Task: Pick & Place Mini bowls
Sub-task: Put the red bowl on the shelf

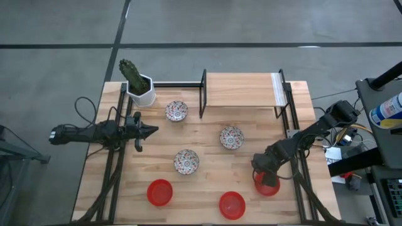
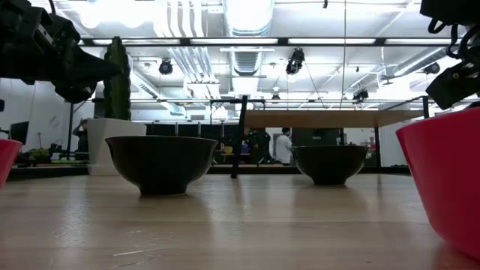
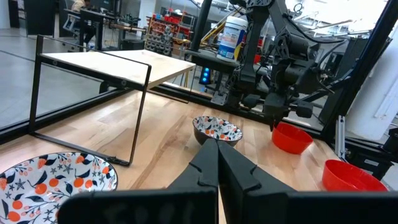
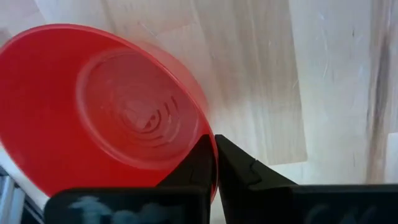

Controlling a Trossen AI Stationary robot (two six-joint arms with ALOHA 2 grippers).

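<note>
Six mini bowls sit on the table (image 1: 207,135): three patterned and three red. Taking the table's middle as the clock's centre in the high view, the patterned bowls lie at eleven o'clock (image 1: 176,111), at seven o'clock (image 1: 186,161) and at three o'clock (image 1: 231,137). The red bowls run along the near edge: one at seven o'clock (image 1: 159,192), one at five o'clock (image 1: 232,204), one at four o'clock (image 1: 267,183). A potted cactus (image 1: 137,82) stands at ten o'clock, and a small wooden shelf (image 1: 242,89) on a black frame stands at one o'clock.

The left pincer (image 1: 151,130) hangs at nine o'clock, its arm stretched level over the table's left edge, fingers pressed together on nothing.

The right pincer (image 4: 214,160) is narrowed onto the rim of the four o'clock red bowl (image 4: 99,112); its arm reaches in from the right edge and bends down.
</note>
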